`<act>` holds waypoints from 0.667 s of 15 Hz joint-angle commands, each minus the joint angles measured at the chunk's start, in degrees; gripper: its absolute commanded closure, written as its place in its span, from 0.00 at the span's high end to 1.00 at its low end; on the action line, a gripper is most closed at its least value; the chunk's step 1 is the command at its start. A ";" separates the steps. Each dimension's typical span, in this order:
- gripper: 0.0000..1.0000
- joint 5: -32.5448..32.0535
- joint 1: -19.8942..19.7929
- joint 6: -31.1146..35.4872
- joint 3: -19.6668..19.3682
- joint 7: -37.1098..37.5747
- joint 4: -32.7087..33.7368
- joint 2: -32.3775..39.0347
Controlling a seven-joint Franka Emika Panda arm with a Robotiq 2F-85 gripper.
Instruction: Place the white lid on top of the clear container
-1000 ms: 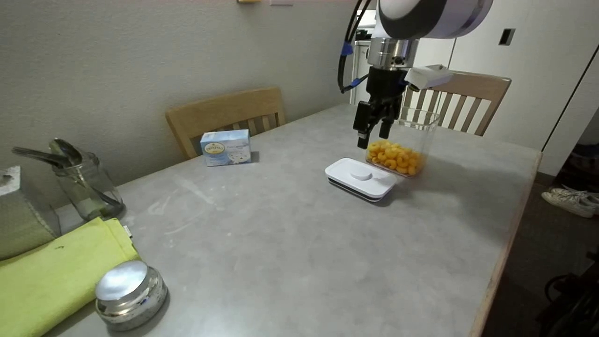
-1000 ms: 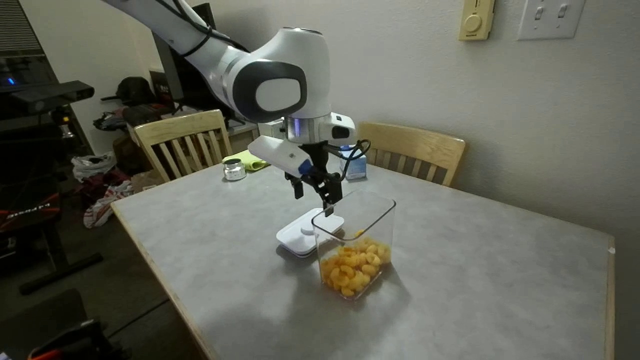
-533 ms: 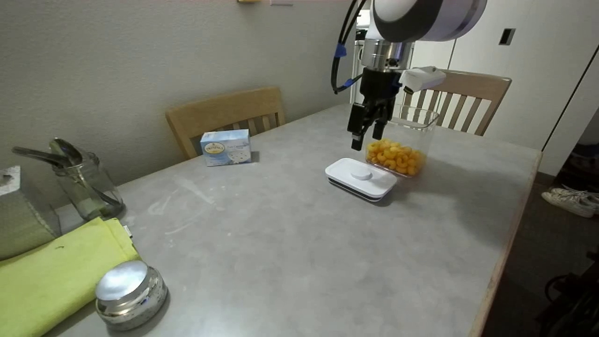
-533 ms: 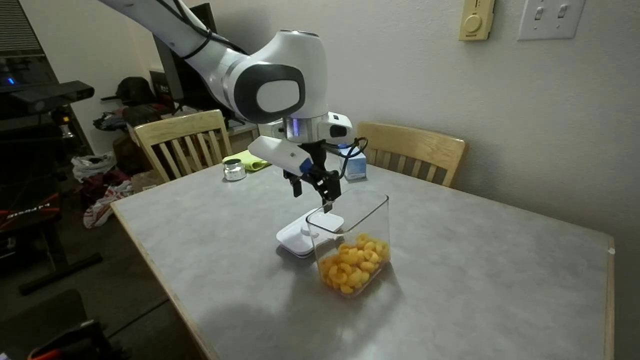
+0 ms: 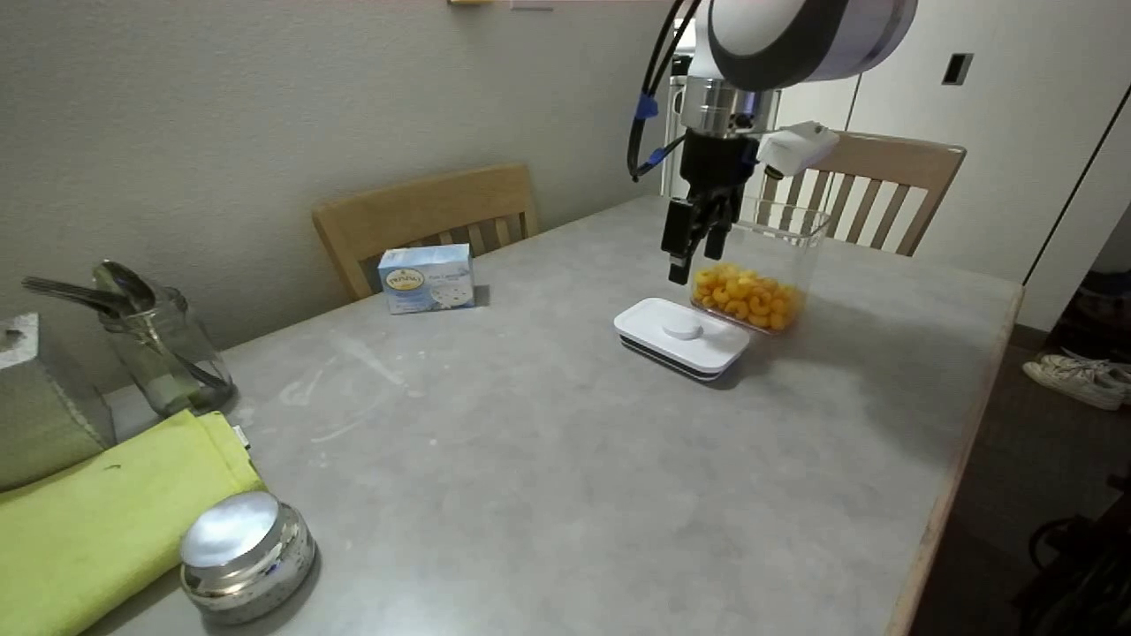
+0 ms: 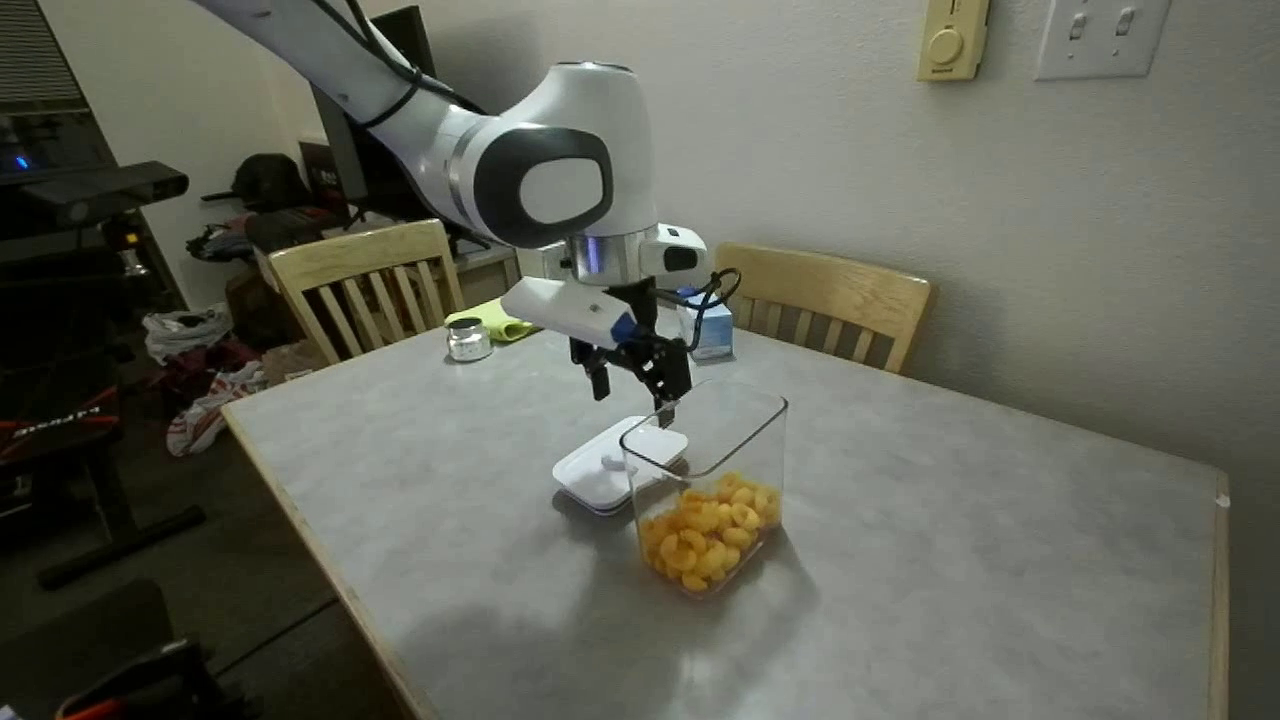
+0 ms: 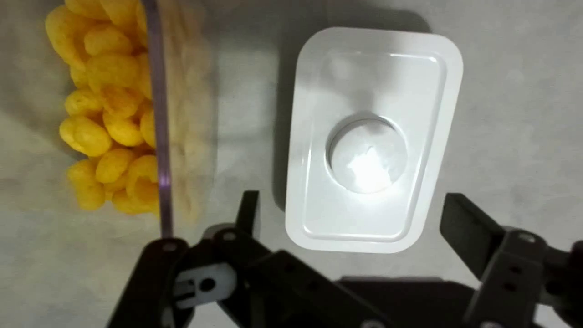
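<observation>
The white lid (image 5: pixel 649 331) lies flat on the table with its round knob up; it shows in both exterior views (image 6: pixel 590 475) and fully in the wrist view (image 7: pixel 373 218). The clear container (image 5: pixel 778 256), open on top with yellow-orange puffs inside, stands close beside the lid (image 6: pixel 710 545). Its near rim and puffs show at the left of the wrist view (image 7: pixel 161 136). My gripper (image 5: pixel 698 258) is open and empty above the lid (image 6: pixel 632 400). In the wrist view its fingers (image 7: pixel 353 202) straddle the lid's near end, one on each side. The finger nearer the container overlaps its rim; contact cannot be told.
A blue-and-white tea box (image 5: pixel 428 278) stands near the wall-side chair (image 5: pixel 433 203). A shiny metal jar (image 5: pixel 247 556), a yellow cloth (image 5: pixel 115 521) and a glass jar with utensils (image 5: pixel 168 353) are at the far end from the container.
My gripper has shifted slightly towards the tea box side and turned a little. In an exterior view the container's rim moved slightly left, then most of the way back. The lid has not moved.
</observation>
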 commanded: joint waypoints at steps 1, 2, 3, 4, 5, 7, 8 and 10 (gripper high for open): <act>1.00 -1.87 -0.56 2.21 0.09 -0.77 0.22 1.51; 1.00 -2.18 -0.50 2.46 0.11 -0.68 0.10 1.54; 1.00 -2.53 -0.42 2.74 0.12 -0.66 0.01 1.63; 1.00 -2.69 -0.48 3.02 0.24 -0.76 0.04 1.84; 1.00 -2.83 -0.50 3.18 0.32 -0.72 0.06 2.18; 1.00 -2.15 -0.86 2.99 0.77 -0.90 0.27 2.90; 1.00 -1.83 -0.99 2.88 1.00 -0.98 0.37 3.29; 1.00 -1.78 -0.97 2.77 1.21 -0.96 0.80 4.34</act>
